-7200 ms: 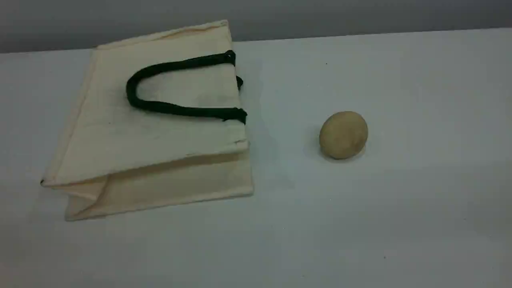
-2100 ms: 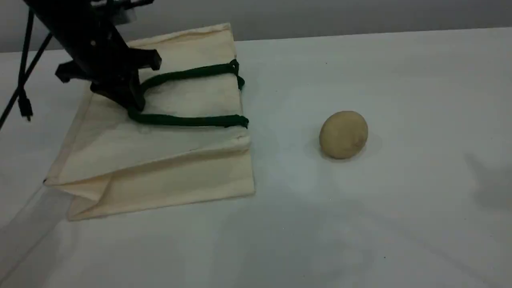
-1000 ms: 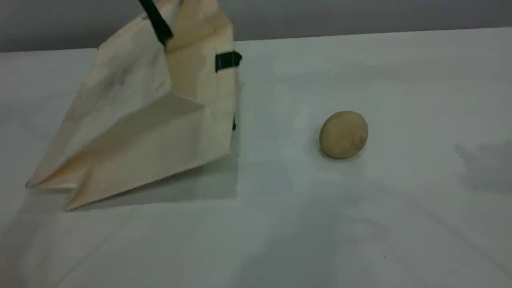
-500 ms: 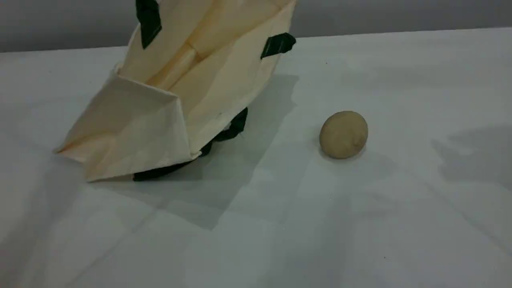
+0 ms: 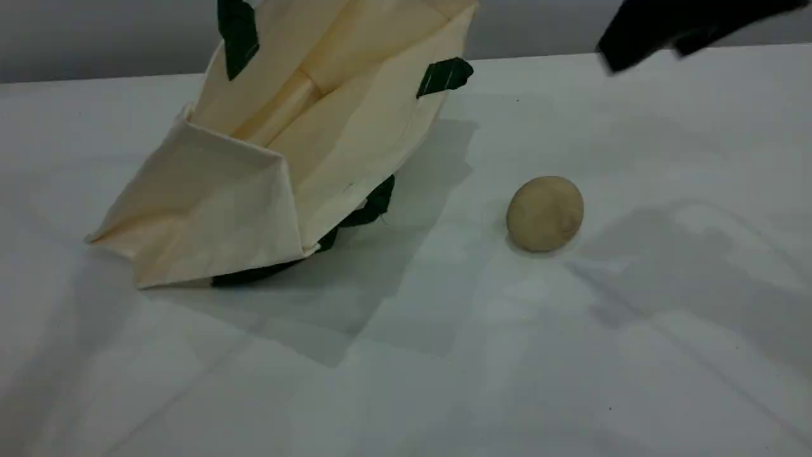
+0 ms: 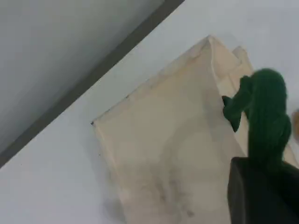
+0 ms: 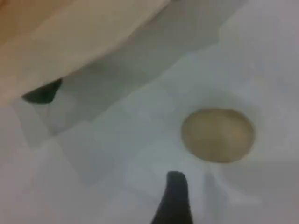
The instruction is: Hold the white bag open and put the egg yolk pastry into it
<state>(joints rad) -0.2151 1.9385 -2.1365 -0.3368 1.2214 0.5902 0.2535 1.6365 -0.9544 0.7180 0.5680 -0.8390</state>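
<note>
Left jaws clamp green handle [image 6: 264, 116]; tan round pastry [image 5: 544, 213] matte.

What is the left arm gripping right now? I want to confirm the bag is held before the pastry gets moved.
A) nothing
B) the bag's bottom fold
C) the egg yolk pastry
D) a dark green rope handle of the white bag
D: in the left wrist view the jaws are shut on the green rope handle of the white bag, while the egg yolk pastry lies untouched on the table.
</note>
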